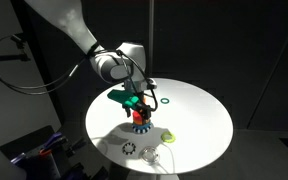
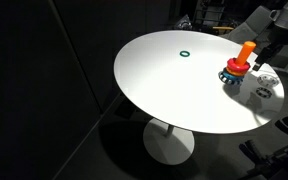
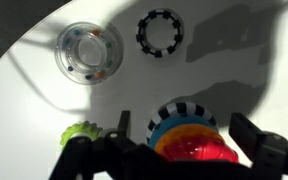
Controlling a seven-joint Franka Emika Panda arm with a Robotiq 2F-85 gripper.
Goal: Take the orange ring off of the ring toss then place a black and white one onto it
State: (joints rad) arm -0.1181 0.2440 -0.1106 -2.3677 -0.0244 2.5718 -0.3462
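gripper: the Robotiq gripper [image 3: 182,128] fills the bottom of the wrist view. Its dark fingers [image 3: 256,140] are spread wide, one on each side of the ring stack. Jaws apart, not pinching anything afaict.
orange ring: small flat red-orange plastic ring [image 3: 196,152], on top of the stack, right btw the fingers and still on the peg.
ring toss: upright orange peg on a small round blue base [image 2: 243,52], near the table edge. In exterior view 2 the gripper hangs just to the right of it.
stack: yellow + blue layers under the red-orange one, w/ a black/white striped rim at the bottom. Can't tell if that's a ring or part of the base.
black and white ring: small ring w/ alternating black & white segments [image 3: 161,32], flat on the table, apart from the ring toss.
clear ring: see-thru plastic ring w/ coloured beads inside [image 3: 89,50], just beside the black and white ring.
green ring: thin dark-green ring [image 2: 185,54], well apart from the rest.
yellow-green blob: blurry lime thing [image 3: 81,133] next to one finger, a ring going by exterior view 1.
table: round white tabletop [image 2: 154,85] on a pedestal.
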